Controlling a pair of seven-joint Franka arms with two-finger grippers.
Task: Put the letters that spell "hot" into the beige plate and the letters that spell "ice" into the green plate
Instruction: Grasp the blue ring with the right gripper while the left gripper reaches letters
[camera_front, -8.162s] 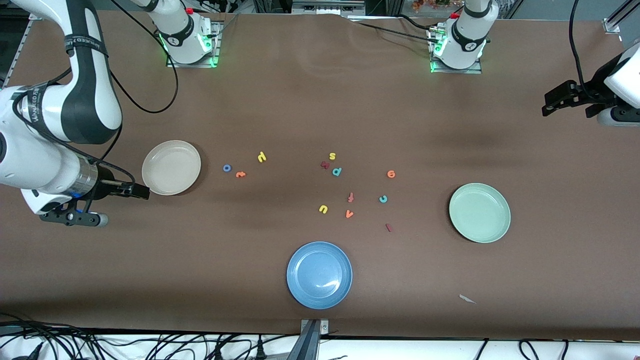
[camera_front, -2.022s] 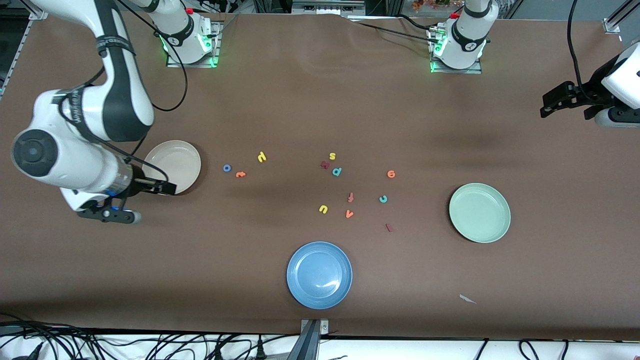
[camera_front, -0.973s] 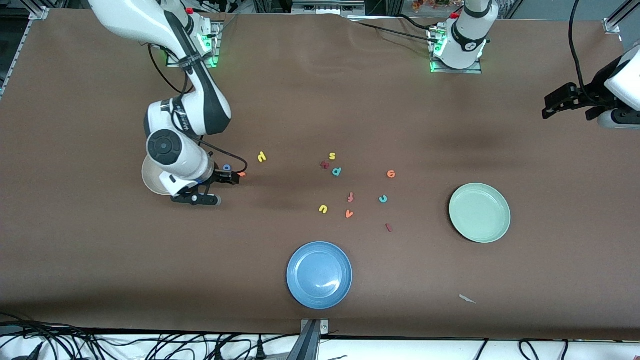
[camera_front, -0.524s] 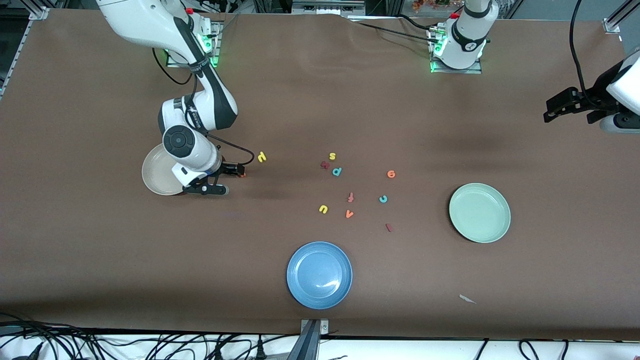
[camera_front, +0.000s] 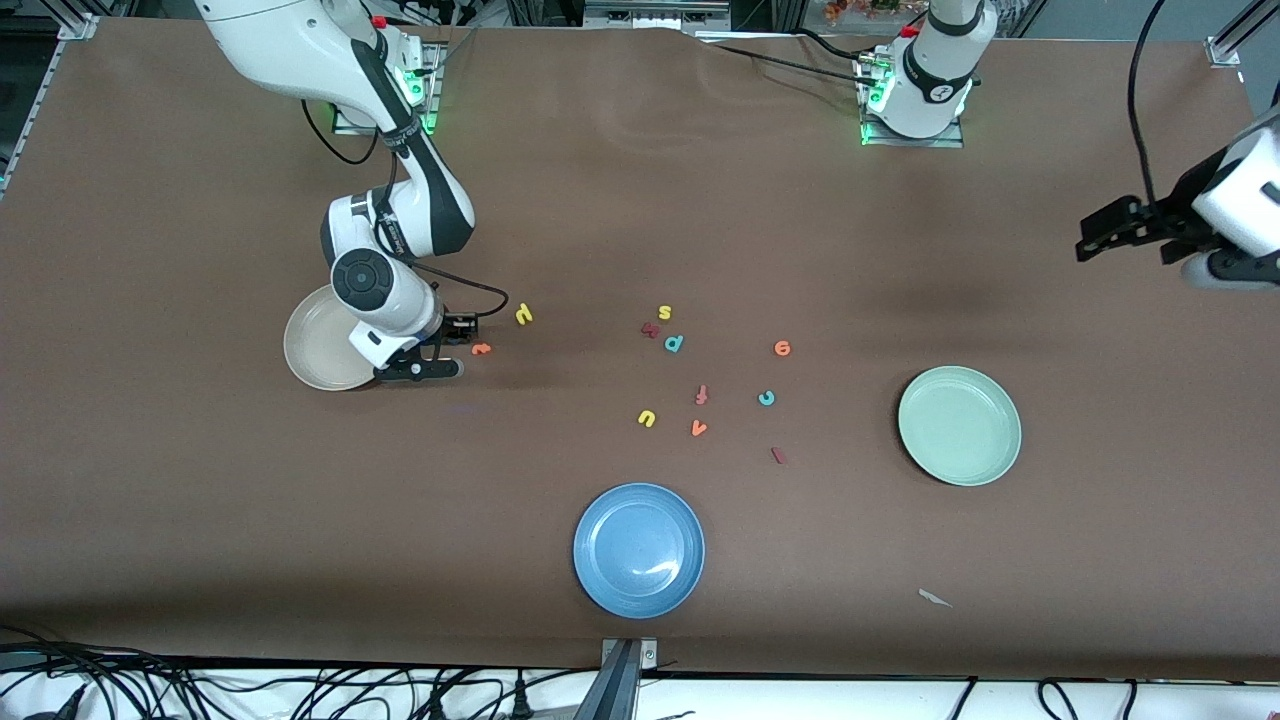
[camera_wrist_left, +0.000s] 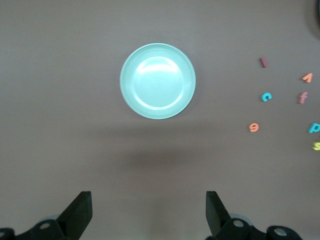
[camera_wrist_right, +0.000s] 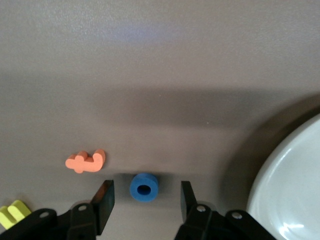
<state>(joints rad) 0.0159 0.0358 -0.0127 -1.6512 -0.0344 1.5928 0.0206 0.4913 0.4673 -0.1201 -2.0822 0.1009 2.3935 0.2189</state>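
While the green plate (camera_front: 959, 426) and blue plate (camera_front: 639, 550) hold nothing you can see, part of the beige plate (camera_front: 312, 350) is hidden under the right arm. In the front view the blue o (camera_wrist_right: 144, 187) is covered; the right wrist view shows it lying on the table between the right gripper's (camera_wrist_right: 144, 199) parted fingers, untouched, beside the orange t (camera_front: 481, 349). Your left gripper (camera_wrist_left: 148, 214) is moving, spread wide above the table's left-arm end.

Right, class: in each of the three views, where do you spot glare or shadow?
Front view: a white glint on the round blue plate. Left wrist view: a soft dark shadow on the table beside the pale green plate. Right wrist view: a shine on the cream-beige plate, and shadow around the blue ring-shaped o.
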